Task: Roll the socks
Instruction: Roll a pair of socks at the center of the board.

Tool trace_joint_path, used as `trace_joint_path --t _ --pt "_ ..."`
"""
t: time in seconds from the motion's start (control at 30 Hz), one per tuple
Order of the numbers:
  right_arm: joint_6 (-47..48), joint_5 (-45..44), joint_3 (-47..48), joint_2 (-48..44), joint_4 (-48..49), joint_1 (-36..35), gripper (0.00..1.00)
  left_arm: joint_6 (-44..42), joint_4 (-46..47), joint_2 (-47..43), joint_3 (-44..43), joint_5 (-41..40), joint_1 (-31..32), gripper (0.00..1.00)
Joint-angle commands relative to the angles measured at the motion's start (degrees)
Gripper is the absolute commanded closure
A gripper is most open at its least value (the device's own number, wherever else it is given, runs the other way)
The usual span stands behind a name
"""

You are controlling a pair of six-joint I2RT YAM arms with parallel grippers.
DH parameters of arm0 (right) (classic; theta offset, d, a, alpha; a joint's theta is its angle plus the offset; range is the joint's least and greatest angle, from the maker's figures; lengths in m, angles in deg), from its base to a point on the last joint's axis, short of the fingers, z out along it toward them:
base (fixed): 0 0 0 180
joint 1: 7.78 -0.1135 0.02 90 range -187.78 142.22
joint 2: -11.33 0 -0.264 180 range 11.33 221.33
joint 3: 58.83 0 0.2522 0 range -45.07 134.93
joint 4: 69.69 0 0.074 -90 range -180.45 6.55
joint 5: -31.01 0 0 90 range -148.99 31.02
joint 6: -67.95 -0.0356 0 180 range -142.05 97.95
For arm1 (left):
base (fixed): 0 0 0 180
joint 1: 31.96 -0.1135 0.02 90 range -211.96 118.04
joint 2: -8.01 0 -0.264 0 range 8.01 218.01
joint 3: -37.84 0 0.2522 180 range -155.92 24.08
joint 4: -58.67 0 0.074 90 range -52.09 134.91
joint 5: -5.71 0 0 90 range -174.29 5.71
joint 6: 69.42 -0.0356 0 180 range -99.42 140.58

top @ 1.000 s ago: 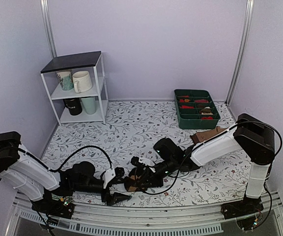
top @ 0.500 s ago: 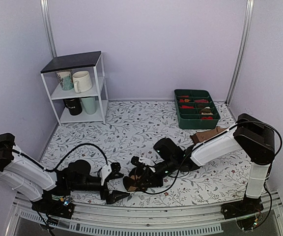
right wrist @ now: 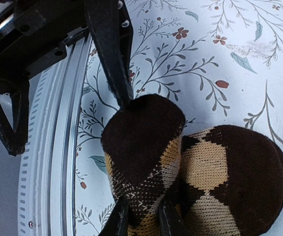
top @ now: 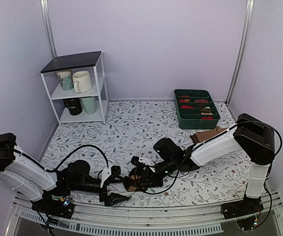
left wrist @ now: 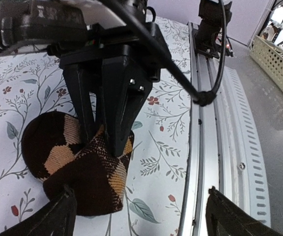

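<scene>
L: my left pincer (top: 115,185) spread wide just left of the bundle, freeing it | MID: socks (right wrist: 195,172) bunched, seemingly part-rolled, near table (top: 131,128) front edge | R: my right pincer (left wrist: 107,140) pinching socks' fold so it can't unfurl

No lettering, number, brand or sign can be read in any of the views. The black glazed mug (top: 72,106), on the lower level of the white metal-frame shelf (top: 100,81) at the far left, shows a small pale mark on its side. This is perhaps a logo, but it is too small to make out. The pale mug with a greenish printed pattern (top: 64,80), on the level above, shows decoration only and no legible words.
</scene>
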Motion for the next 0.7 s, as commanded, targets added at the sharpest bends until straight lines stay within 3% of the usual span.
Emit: trace_joint_path --t 0.0,0.2,0.67 --pt "-0.44 -4.7 -2.79 5.32 -12.5 -0.64 0.86 0.08 0.91 3.23 -2.6 -0.87 0.11 0.09" --pt "-0.45 -4.5 -2.81 5.54 -12.34 -0.65 0.86 -0.92 -0.71 5.36 -5.02 -3.93 0.09 0.08" --pt "-0.68 -4.41 -3.35 5.33 -12.32 -0.66 0.86 2.04 -4.92 12.87 -8.1 0.19 0.11 0.1"
